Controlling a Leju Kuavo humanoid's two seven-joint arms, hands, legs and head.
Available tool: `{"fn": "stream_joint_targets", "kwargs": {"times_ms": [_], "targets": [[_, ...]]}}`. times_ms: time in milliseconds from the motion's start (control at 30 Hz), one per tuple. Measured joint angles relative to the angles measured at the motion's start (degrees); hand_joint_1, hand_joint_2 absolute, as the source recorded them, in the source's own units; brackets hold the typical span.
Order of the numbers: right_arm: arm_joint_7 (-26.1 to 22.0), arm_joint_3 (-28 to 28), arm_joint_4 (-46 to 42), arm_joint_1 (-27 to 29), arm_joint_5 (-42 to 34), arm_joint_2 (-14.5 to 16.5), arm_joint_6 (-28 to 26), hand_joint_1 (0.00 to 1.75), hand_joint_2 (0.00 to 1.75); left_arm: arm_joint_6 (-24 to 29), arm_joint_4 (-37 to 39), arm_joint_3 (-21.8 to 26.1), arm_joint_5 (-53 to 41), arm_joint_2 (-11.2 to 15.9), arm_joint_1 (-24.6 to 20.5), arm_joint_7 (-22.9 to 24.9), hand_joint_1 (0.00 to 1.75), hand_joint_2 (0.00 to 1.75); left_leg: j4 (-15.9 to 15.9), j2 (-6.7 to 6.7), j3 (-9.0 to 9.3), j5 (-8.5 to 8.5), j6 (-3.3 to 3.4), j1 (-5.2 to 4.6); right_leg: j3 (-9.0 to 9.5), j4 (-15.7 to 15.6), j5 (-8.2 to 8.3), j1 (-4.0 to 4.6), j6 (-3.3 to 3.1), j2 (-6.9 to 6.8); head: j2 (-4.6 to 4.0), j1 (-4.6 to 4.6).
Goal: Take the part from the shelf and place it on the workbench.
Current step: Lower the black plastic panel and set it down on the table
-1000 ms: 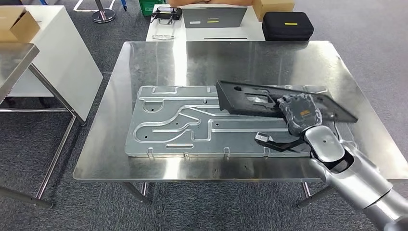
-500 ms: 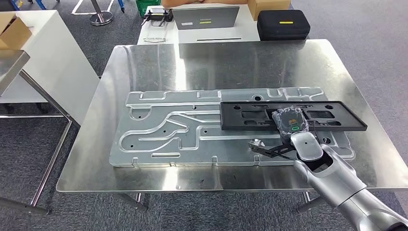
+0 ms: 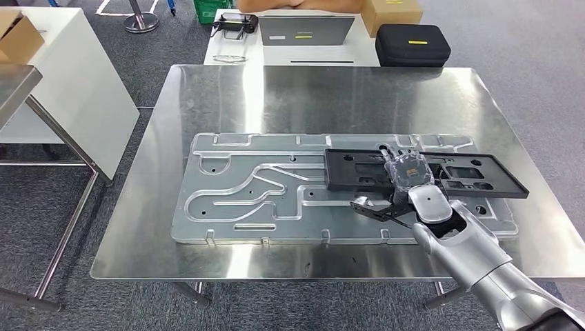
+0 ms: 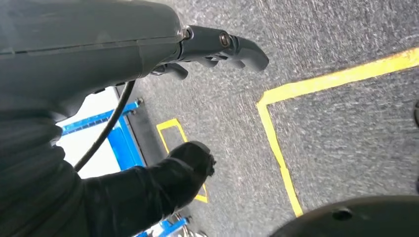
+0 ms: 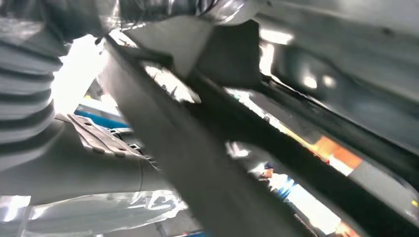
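**Black part held over the plate on the workbench**

The right hand [image 3: 408, 170] grips the black part [image 3: 359, 169], a flat rectangular frame with cut-outs, its fingers reaching over the middle toward the far edge. The part lies across the right half of a large stamped metal plate [image 3: 248, 189] on the steel workbench [image 3: 207, 89]; whether it rests on the plate I cannot tell. The left hand [image 4: 197, 47] hangs over grey floor with yellow lines, fingers partly curled and holding nothing. Beyond the bench, a laptop [image 3: 305, 29] and a black case [image 3: 412, 44] sit on a white table.
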Motion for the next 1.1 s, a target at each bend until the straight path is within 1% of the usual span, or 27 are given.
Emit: {"fn": "stream_joint_targets", "kwargs": {"times_ms": [133, 233, 367, 600, 767, 833, 900, 933, 967, 1000, 1033, 1067, 1100], "targets": [[0.45, 0.36, -0.40, 0.03, 0.53, 0.61, -0.98, 0.00, 0.00, -0.22, 0.00, 0.00, 0.31, -0.17, -0.02, 0.25, 0.00, 0.00, 0.01, 0.00, 0.04, -0.11, 0.25, -0.01, 0.26, -0.31, 0.10, -0.01, 0.34, 0.00, 0.01, 0.01], [1.13, 0.80, -2.32, 0.47, 1.83, 1.22, -1.70, 0.00, 0.00, -0.55, 0.00, 0.00, 0.70, -0.31, -0.01, 0.28, 0.00, 0.00, 0.03, -0.01, 0.00, -0.12, 0.33, -0.03, 0.29, -0.45, 0.15, -0.05, 0.87, 0.01, 0.00, 0.01], [2.35, 1.45, -5.76, 1.01, 2.95, 2.01, -1.39, 0.00, 0.00, -0.82, 0.00, 0.00, 0.99, -0.39, 0.00, 0.27, 0.00, 0.00, 0.04, -0.02, 0.01, -0.13, 0.35, -0.04, 0.29, -0.47, 0.10, -0.07, 1.20, 0.00, 0.00, 0.01], [2.56, 1.97, -9.37, 1.52, 3.79, 2.57, -1.46, 0.00, 0.00, -0.86, 0.00, 0.02, 1.18, -0.60, 0.02, 0.23, 0.00, 0.00, 0.03, -0.03, 0.01, -0.13, 0.35, -0.03, 0.28, -0.46, 0.07, -0.03, 1.29, -0.01, 0.01, 0.01], [2.57, 3.73, -16.40, 2.45, 4.16, 3.95, -1.68, 0.00, 0.00, -0.29, 0.00, 0.05, 1.87, -0.86, 0.04, 0.10, 0.00, 0.00, -0.05, -0.02, 0.04, -0.14, 0.34, -0.01, 0.25, -0.44, 0.02, -0.01, 1.34, 0.00, 0.00, 0.01], [3.00, 4.84, -19.77, 3.08, 4.39, 4.83, -2.35, 0.00, 0.00, 0.14, 0.00, 0.10, 2.15, -0.99, 0.05, 0.32, 0.00, 0.00, 0.10, -0.05, 0.04, -0.23, 0.75, -0.22, 0.36, -0.73, 0.17, -0.26, 1.74, 0.01, 0.00, -0.01], [3.59, 5.83, -23.63, 3.98, 4.42, 5.71, -3.70, 0.00, 0.00, 0.66, 0.00, 0.21, 2.49, -1.12, 0.09, 0.92, 0.00, 0.00, -0.51, -0.02, 0.37, 0.13, 1.52, -0.21, 0.61, -0.95, 0.17, -0.46, 2.33, -0.01, 0.01, -0.01], [3.84, 6.30, -25.70, 4.47, 4.18, 6.02, -4.36, 0.00, 0.00, 0.94, 0.00, 0.30, 2.73, -1.26, 0.12, 1.36, 0.00, 0.00, -1.19, 0.02, 0.68, 0.54, 1.88, -0.04, 0.44, -0.28, -0.55, -0.40, 2.41, -0.04, 0.01, 0.01], [4.09, 6.81, -27.67, 4.93, 3.72, 6.29, -4.73, 0.00, 0.00, 1.20, 0.00, 0.39, 2.94, -1.41, 0.15, 1.83, 0.00, 0.00, -1.83, 0.13, 0.93, 0.89, 2.15, 0.09, -0.22, 1.51, -2.03, -0.34, 2.35, -0.05, 0.01, 0.02], [4.32, 7.36, -29.45, 5.41, 3.09, 6.50, -4.73, 0.00, 0.00, 1.46, 0.00, 0.48, 3.07, -1.56, 0.16, 2.27, 0.00, 0.00, -2.19, 0.21, 1.04, 1.13, 2.34, 0.19, -1.40, 4.45, -4.10, -0.31, 2.26, -0.07, 0.01, 0.04], [4.51, 7.85, -30.88, 5.87, 2.44, 6.69, -4.44, 0.00, 0.00, 1.65, 0.00, 0.55, 3.16, -1.66, 0.17, 2.60, 0.00, 0.00, -2.23, 0.23, 0.95, 1.22, 2.44, 0.12, -3.01, 8.19, -6.30, -0.29, 2.19, -0.05, 0.01, 0.05], [4.64, 8.29, -32.03, 6.34, 1.78, 6.84, -3.99, 0.00, 0.00, 1.81, 0.00, 0.60, 3.18, -1.70, 0.17, 2.85, 0.00, 0.00, -2.08, 0.25, 0.74, 1.23, 2.45, 0.07, -4.60, 11.91, -8.00, -0.29, 2.18, -0.04, 0.02, 0.05], [4.70, 8.63, -32.92, 6.74, 1.08, 6.88, -3.52, 0.00, 0.00, 1.93, 0.00, 0.62, 3.19, -1.73, 0.19, 3.07, 0.00, 0.00, -1.84, 0.24, 0.49, 1.23, 2.42, 0.04, -5.62, 14.37, -8.71, -0.33, 2.20, -0.06, 0.01, 0.05]]}}
